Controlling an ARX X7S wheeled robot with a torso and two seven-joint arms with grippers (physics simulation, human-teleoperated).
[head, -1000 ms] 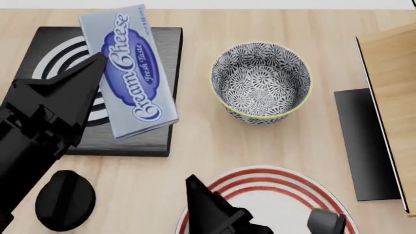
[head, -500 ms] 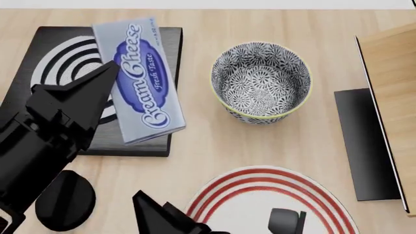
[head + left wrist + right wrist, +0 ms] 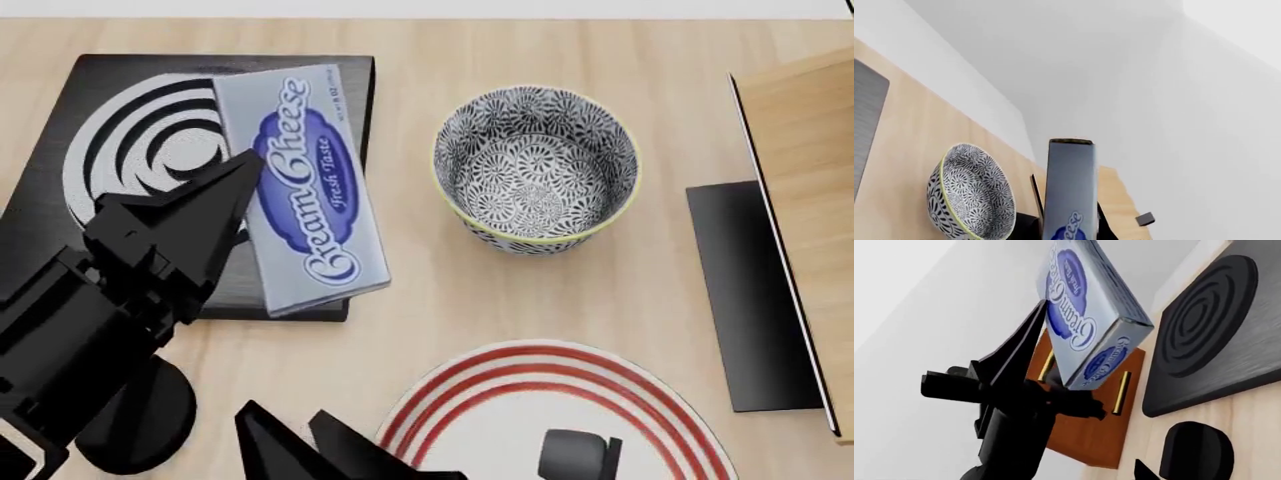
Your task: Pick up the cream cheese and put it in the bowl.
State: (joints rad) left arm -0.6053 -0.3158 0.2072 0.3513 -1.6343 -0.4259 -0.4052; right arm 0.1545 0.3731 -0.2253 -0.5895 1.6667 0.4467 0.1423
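Observation:
The cream cheese [image 3: 304, 185], a flat silver-grey box with a blue label, is held in my left gripper [image 3: 243, 205], lifted and tilted above the black board. One black finger shows beside the box; the other is hidden under it. The box also shows in the left wrist view [image 3: 1071, 190] and in the right wrist view [image 3: 1087, 315], clear of the surface. The black-and-white floral bowl [image 3: 537, 168] stands upright and empty to the right of the box, and shows in the left wrist view [image 3: 974, 192]. My right gripper [image 3: 441, 458] is low at the front edge, open and empty.
A black board with white rings [image 3: 120, 120] lies under the box. A white plate with red rings [image 3: 574, 395] sits at the front. A black round knob [image 3: 140, 410] lies front left. A wooden cabinet [image 3: 801, 180] and a dark panel [image 3: 747, 290] stand at the right.
My left gripper has carried the cream cheese to the right and nearer, toward the bowl. My right gripper has moved left and lower in the view.

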